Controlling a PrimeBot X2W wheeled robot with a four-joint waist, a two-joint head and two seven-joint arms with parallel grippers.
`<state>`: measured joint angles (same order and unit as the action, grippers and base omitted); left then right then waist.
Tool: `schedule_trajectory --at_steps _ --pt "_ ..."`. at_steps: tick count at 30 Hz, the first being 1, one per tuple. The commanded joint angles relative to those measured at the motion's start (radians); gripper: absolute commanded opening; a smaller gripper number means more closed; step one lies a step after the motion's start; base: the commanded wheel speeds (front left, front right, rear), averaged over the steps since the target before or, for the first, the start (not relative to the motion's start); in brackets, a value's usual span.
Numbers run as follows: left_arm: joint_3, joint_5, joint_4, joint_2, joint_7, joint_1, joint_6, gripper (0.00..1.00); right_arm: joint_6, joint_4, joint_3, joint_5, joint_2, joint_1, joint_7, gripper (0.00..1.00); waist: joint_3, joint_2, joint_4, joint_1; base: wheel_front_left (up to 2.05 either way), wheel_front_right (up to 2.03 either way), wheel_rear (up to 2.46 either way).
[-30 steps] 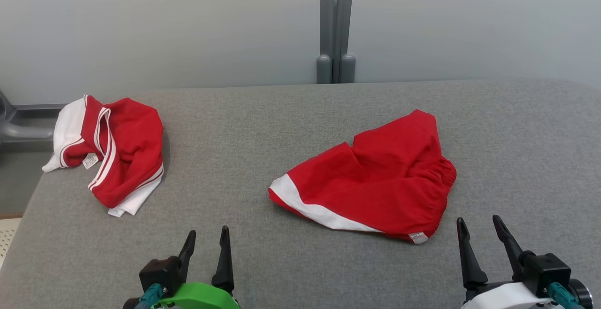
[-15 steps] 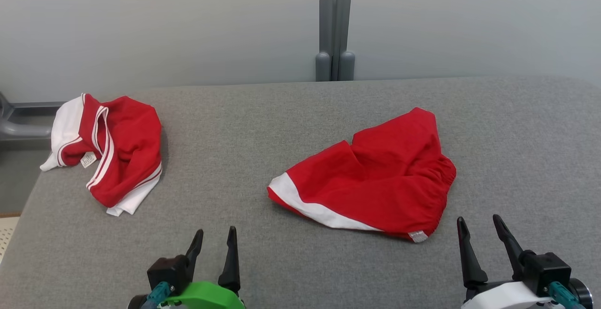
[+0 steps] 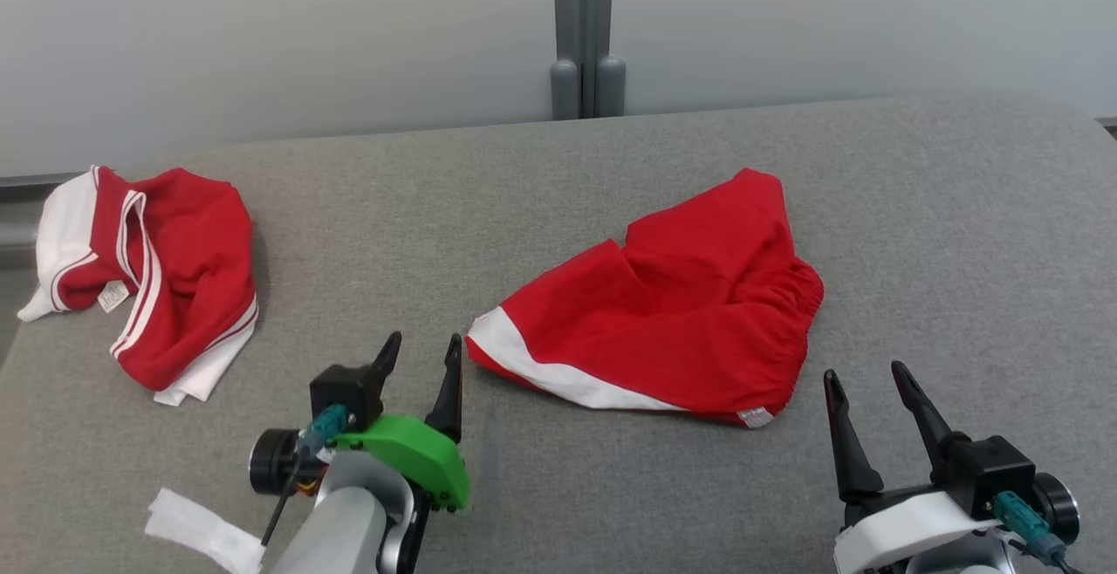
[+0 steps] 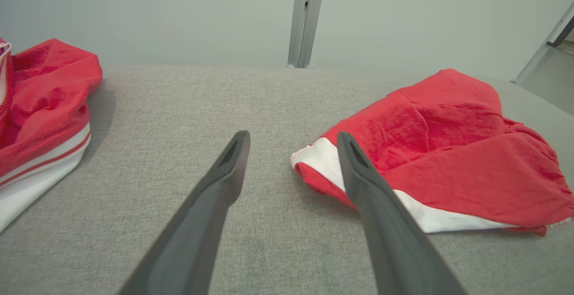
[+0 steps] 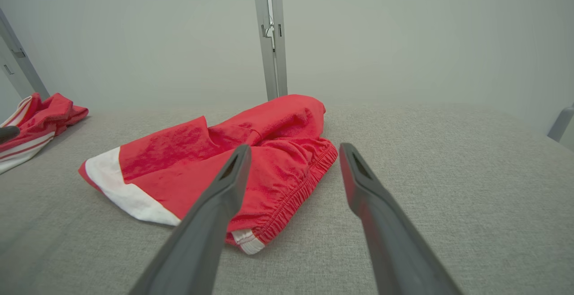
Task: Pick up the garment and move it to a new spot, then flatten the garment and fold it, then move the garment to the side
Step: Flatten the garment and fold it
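Head view: red shorts [image 3: 663, 330] lie loose, both jaws apart

You see the red shorts crumpled near the middle of the grey padded table [image 3: 524, 173]. Their white hem stripe points left and the elastic waistband points right. Your left gripper [image 3: 423, 340] sits just beside the white hem, jaws apart and holding nothing. Your right gripper [image 3: 864, 372] sits near the waistband corner, jaws also apart and empty. A bunched red-and-white garment [image 3: 166, 277] lies at the table's left edge.

Garment [image 3: 663, 321] tag [image 3: 755, 417] print illegible (side garment [image 4: 45, 88] half off-frame in left wrist view)
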<state>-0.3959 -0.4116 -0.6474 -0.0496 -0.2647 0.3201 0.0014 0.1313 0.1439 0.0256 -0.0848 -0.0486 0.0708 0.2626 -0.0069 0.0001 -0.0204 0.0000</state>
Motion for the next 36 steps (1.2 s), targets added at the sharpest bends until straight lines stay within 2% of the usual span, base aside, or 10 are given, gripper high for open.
schedule_trajectory --at_steps 1,5,10,22,23,24,25,30,36 --pt "-0.006 0.005 -0.032 -0.002 0.003 0.052 0.002 1.0 -0.001 -0.005 0.002 0.009 -0.003 -0.022 0.004 1.0 0.043 -0.0001 -0.035 0.0 0.0 0.0 0.0" --pt "-0.011 0.001 -0.16 -0.002 0.016 0.15 0.003 1.0 -0.001 -0.009 0.009 0.011 -0.003 -0.048 0.004 1.0 0.096 -0.0001 -0.071 0.0 0.0 0.0 0.0" --pt "-0.021 -0.018 -0.294 -0.002 0.031 0.239 -0.018 1.0 -0.001 -0.008 0.005 0.013 -0.003 -0.068 0.004 1.0 0.141 -0.0001 -0.094 0.0 0.0 0.0 0.0" --pt "-0.128 -0.085 -0.417 -0.002 0.04 0.315 -0.072 1.0 -0.001 0.002 0.014 -0.004 -0.003 -0.096 0.004 1.0 0.167 -0.0001 -0.096 0.0 0.0 0.0 0.0" --pt "-0.139 -0.094 -0.418 -0.003 0.043 0.317 -0.072 0.62 -0.001 0.002 0.015 -0.004 -0.003 -0.097 0.004 1.0 0.167 -0.0001 -0.096 0.0 0.0 0.0 0.0" --pt "-0.15 -0.106 -0.419 -0.002 0.044 0.32 -0.067 0.15 -0.001 0.002 0.017 -0.003 -0.003 -0.098 0.004 1.0 0.168 -0.0001 -0.096 0.0 0.0 0.0 0.0" --pt "-0.161 -0.117 -0.418 -0.002 0.042 0.323 -0.063 0.0 -0.001 0.002 0.018 -0.003 -0.003 -0.099 0.004 1.0 0.168 -0.0001 -0.096 0.0 0.0 0.0 0.0" --pt "-0.198 -0.153 -0.386 -0.003 0.017 0.334 -0.03 0.0 -0.001 0.001 0.005 -0.007 -0.003 -0.094 0.003 1.0 0.164 -0.0001 -0.085 0.0 0.0 0.0 0.0" --pt "-0.171 -0.173 -0.303 -0.003 -0.002 0.318 0.048 0.0 -0.001 0.004 -0.017 -0.011 -0.003 -0.077 0.003 1.0 0.145 -0.0001 -0.042 0.0 0.0 0.0 0.0"
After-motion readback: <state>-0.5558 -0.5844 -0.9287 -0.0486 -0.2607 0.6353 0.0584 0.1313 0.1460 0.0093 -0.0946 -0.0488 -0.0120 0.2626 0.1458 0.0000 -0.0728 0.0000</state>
